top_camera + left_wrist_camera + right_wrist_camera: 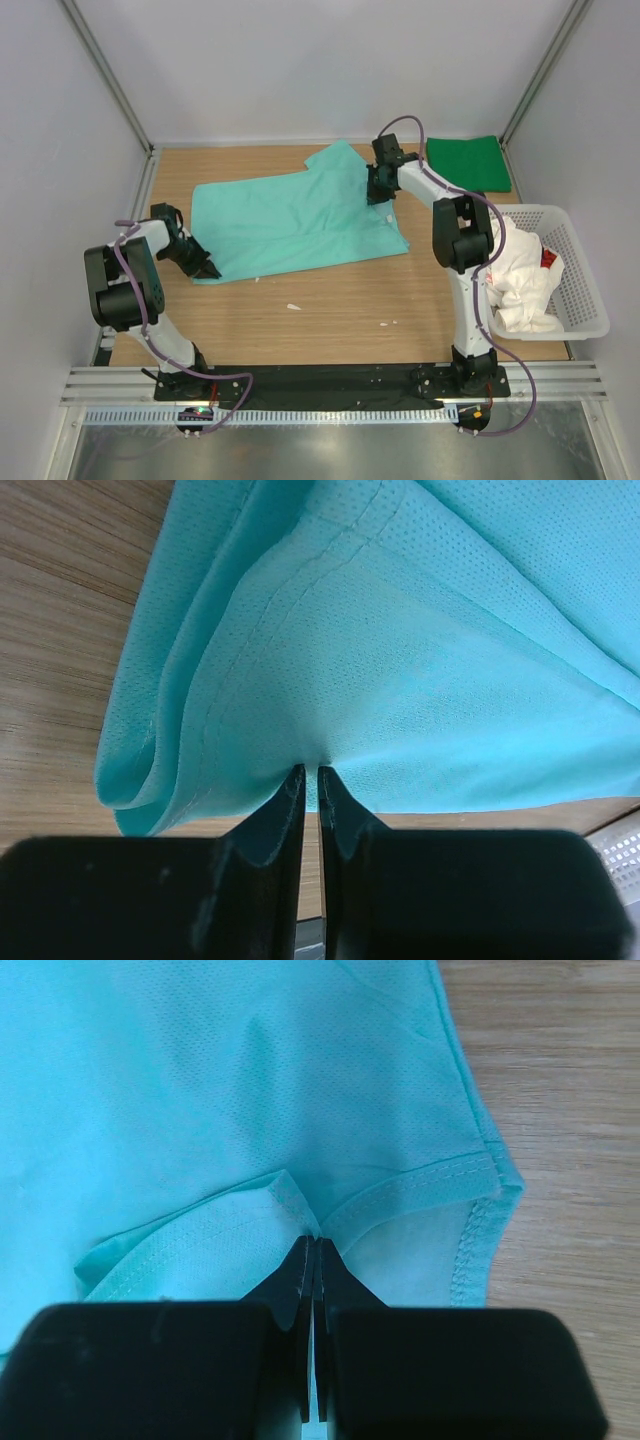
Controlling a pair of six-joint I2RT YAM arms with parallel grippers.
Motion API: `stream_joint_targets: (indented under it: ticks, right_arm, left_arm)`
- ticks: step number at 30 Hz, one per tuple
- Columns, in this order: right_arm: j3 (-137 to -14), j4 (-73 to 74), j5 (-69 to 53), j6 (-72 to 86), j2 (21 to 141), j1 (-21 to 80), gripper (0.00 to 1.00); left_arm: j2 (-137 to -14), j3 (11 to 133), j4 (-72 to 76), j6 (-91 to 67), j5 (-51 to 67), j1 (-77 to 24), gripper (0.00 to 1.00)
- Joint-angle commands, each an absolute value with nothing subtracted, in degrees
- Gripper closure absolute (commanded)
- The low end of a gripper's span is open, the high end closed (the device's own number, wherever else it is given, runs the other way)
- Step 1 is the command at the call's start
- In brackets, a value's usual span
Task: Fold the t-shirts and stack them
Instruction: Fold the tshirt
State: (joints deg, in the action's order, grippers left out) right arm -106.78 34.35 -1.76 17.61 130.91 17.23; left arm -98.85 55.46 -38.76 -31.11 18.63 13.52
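Note:
The mint-teal t-shirt (290, 215) lies spread across the middle of the table, one side doubled over. My left gripper (207, 267) is shut on its near left corner; the left wrist view shows the hem (250, 650) bunched into my left gripper (310, 770). My right gripper (378, 196) is shut on the shirt's right edge, and the right wrist view shows the stitched hem (420, 1185) pinched in my right gripper (315, 1242). A folded dark green t-shirt (467, 163) lies at the back right. The white t-shirt (520, 280) is crumpled in the basket.
A white plastic lattice basket (585, 290) stands at the table's right edge. Two small white scraps (293, 306) lie on the wood in front of the teal shirt. Metal frame posts and grey walls enclose the table.

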Motion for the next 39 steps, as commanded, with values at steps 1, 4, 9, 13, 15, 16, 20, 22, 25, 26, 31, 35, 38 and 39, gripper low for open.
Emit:
stream_joint_targets:
  ticks: [1,4,9,13,15,16,20,22,25,26,31,35,38,39]
  right_arm:
    - [-106.9,34.0,-0.2,16.4,130.3,16.7,0.99]
    - [-108.4,36.2,-0.5,16.5,129.6,16.8,0.97]
    - [-110.3,40.8,-0.3,17.1,127.7,16.8,0.71]
    - [-108.7,44.8,-0.3,16.6,123.4,16.9,0.64]
    - [-107.0,46.0,-0.3,15.9,119.9,16.9,0.64]
    - [-104.0,46.1,-0.3,15.6,118.4,16.9,0.64]
    - [-94.0,43.6,-3.8,15.8,111.9,16.9,0.7]
    - [-86.5,39.5,-4.4,17.5,108.3,16.8,0.83]
    - [-80.5,36.6,-5.5,18.4,106.6,15.9,0.96]
    - [-79.2,35.7,-5.5,18.0,106.4,15.7,0.96]
    - [-73.8,33.7,-4.3,17.1,107.2,13.7,0.98]
    - [-70.0,31.9,-1.5,17.8,107.9,13.0,0.98]
    - [-70.7,30.7,-0.4,19.7,110.8,12.8,0.98]
    - [-72.2,30.3,-0.4,20.2,111.9,12.8,0.98]
  left_arm:
    - [-99.6,52.9,-36.7,-30.2,12.5,13.4,0.89]
    - [-96.7,52.4,-35.2,-30.9,15.2,13.4,0.88]
    - [-90.8,53.3,-33.6,-32.6,17.0,13.4,0.77]
    - [-90.5,55.0,-33.9,-33.7,17.8,13.4,0.78]
    - [-91.1,55.2,-34.1,-34.2,17.9,13.4,0.8]
    - [-91.7,55.1,-34.2,-34.2,17.8,13.4,0.82]
    - [-93.1,53.9,-33.8,-34.3,17.1,14.8,0.84]
    - [-93.7,53.4,-33.2,-34.3,17.1,15.6,0.86]
    - [-94.9,53.0,-32.7,-34.0,17.1,17.1,0.87]
    - [-95.2,52.9,-32.6,-33.8,17.1,17.3,0.88]
    - [-97.1,51.7,-33.4,-33.0,14.7,17.9,0.91]
    - [-98.3,49.6,-35.1,-34.7,11.2,18.4,0.96]
    - [-98.4,46.2,-35.0,-37.4,13.1,18.2,0.97]
    - [-98.2,45.4,-34.7,-38.1,13.8,18.1,0.97]
